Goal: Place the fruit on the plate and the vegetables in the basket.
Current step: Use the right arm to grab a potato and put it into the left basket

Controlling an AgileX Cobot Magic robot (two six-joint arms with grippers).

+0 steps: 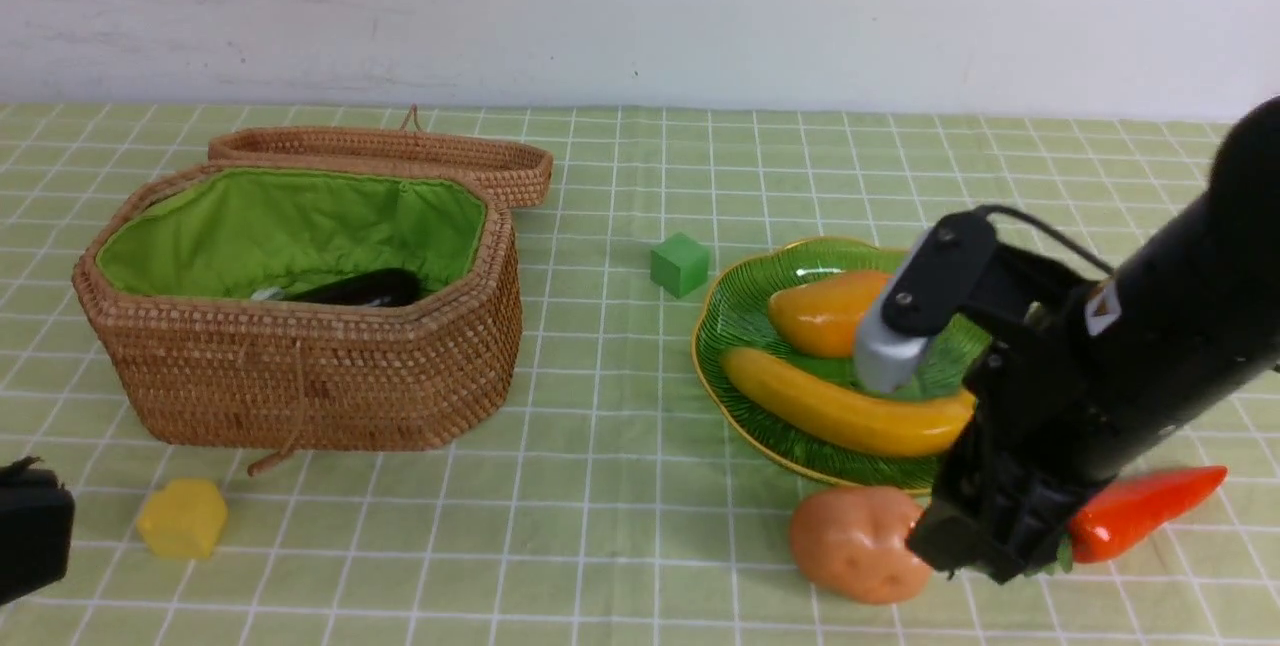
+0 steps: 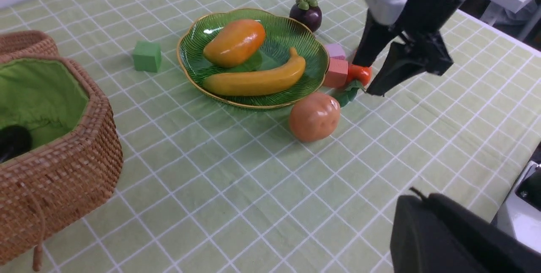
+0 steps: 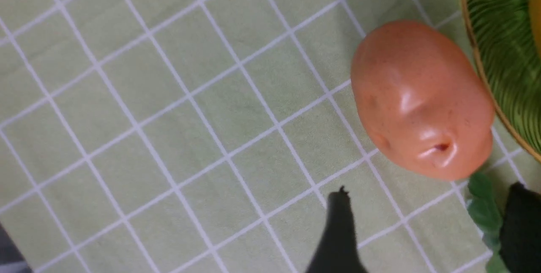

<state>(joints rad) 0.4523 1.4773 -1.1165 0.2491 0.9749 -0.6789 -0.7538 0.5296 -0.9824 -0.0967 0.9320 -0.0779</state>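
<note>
Front view: found mango (image 1: pixel 825 311) and banana (image 1: pixel 850 411) lying on the plate (image 1: pixel 740 326), and eggplant (image 1: pixel 355 288) lying inside the open basket (image 1: pixel 300 376). Found potato (image 1: pixel 860 541) and carrot (image 1: pixel 1145 506) on the desk (image 1: pixel 600 526) just beside the plate's near edge, neither yet in the basket. Located mangosteen (image 2: pixel 305 11) in left wrist view only, on the desk just beyond the plate, not yet on it.

Noted right fingers (image 3: pixel 338 230) spread wide, gripping nothing, low over the desk beside the potato, one finger next to the carrot's leaves (image 3: pixel 482 209). Recorded left fingers (image 2: pixel 439 235) as closed, parked well apart from the work.

Cannot tell the intended target, potato or carrot. Hazards, as judged:
- Closing on the leaves alone, with the carrot slipping out on the lift.
- Nudging the glossy, rounded potato and sending it rolling against the plate rim or off across the desk.
- Catching the pink blocks (image 2: pixel 337 72) just beside the carrot.
- Sweeping low over the plate on the way to the basket and dislodging the banana.
</note>
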